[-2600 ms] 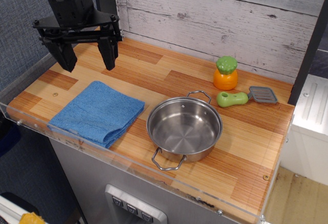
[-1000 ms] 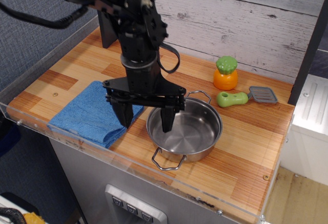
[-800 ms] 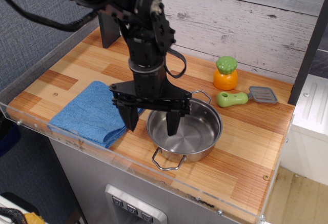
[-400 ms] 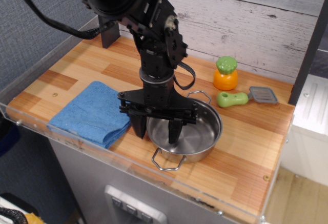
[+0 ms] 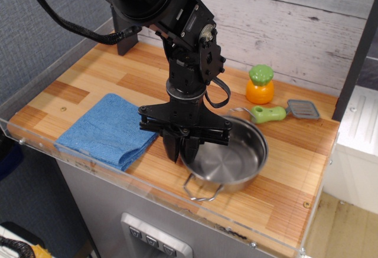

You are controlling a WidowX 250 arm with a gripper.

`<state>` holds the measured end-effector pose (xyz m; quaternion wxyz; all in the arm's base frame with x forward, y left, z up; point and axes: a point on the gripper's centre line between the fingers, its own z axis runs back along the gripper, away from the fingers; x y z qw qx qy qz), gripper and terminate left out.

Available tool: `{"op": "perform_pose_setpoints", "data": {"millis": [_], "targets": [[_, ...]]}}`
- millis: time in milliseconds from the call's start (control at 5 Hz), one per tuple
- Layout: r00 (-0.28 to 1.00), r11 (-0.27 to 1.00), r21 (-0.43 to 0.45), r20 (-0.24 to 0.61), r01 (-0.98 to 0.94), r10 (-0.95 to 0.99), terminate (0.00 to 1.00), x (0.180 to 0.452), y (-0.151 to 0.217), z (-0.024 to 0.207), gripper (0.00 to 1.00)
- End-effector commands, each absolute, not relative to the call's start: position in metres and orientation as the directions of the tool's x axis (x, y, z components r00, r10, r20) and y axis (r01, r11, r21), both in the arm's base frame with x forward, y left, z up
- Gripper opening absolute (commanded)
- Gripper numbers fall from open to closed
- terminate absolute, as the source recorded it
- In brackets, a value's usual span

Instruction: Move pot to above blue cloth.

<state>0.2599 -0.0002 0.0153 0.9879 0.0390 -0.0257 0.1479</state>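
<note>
The shiny steel pot (image 5: 227,160) sits near the front of the wooden counter, tilted, with its left rim raised. My gripper (image 5: 182,147) is shut on the pot's left rim, one finger inside and one outside the wall. One wire handle (image 5: 201,190) points to the front edge. The far handle is partly hidden behind the gripper. The folded light-blue cloth (image 5: 109,129) lies flat to the left of the pot, close beside my fingers, with nothing on it.
An orange toy with a green top (image 5: 260,84) and a green-handled spatula (image 5: 280,112) lie behind the pot on the right. A clear plastic rim (image 5: 147,190) runs along the counter's front edge. A black post (image 5: 123,39) stands at the back left.
My gripper came from the back left, lowered over the pot's left rim and closed on it. The pot has tilted and shifted a little to the right.
</note>
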Motion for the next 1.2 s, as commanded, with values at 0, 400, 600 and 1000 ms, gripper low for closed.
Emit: {"op": "perform_pose_setpoints", "data": {"millis": [0,400,600,1000], "targets": [[0.956,0.959,0.031,0.093,-0.283,0.279,0.0,0.265,-0.005,0.029,0.0],[0.947,0.954,-0.036,0.109,-0.299,0.301,0.0,0.261,0.001,0.056,0.0],[0.936,0.947,-0.066,0.148,-0.313,0.32,0.0,0.267,0.012,0.078,0.0],[0.894,0.912,-0.085,0.179,-0.401,0.41,0.0,0.292,0.06,0.099,0.0]]}}
